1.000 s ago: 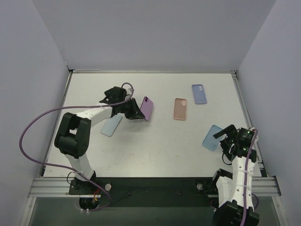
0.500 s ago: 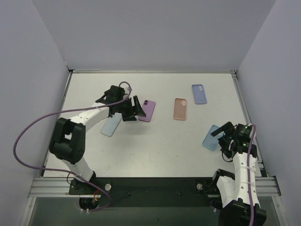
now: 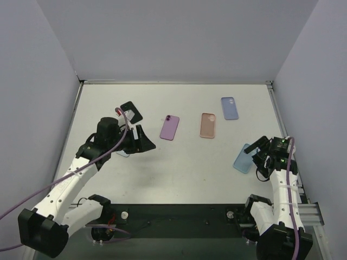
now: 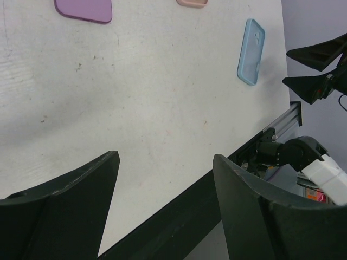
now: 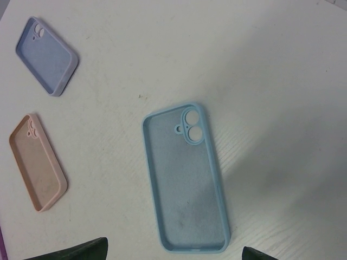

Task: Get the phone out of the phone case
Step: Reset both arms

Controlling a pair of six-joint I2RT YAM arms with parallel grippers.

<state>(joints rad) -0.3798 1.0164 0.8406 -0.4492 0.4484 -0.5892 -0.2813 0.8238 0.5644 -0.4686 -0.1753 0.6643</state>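
A purple phone case lies flat on the white table, back up with its camera corner showing; whether a phone is inside I cannot tell. Its edge shows at the top of the left wrist view. My left gripper hangs open and empty to the near left of it, clear of it. A pale blue slab lies mostly hidden under the left arm. My right gripper stands open over an empty blue case, its fingertips just at the bottom edge of the right wrist view.
An empty pink case and a lavender case lie at the middle back. The blue case is near the right edge. Grey walls close in three sides; a metal rail runs along the near edge.
The left gripper opened and let go of the purple case, which went from upright to lying flat. The left arm pulled back toward the near left. The right arm barely moved.
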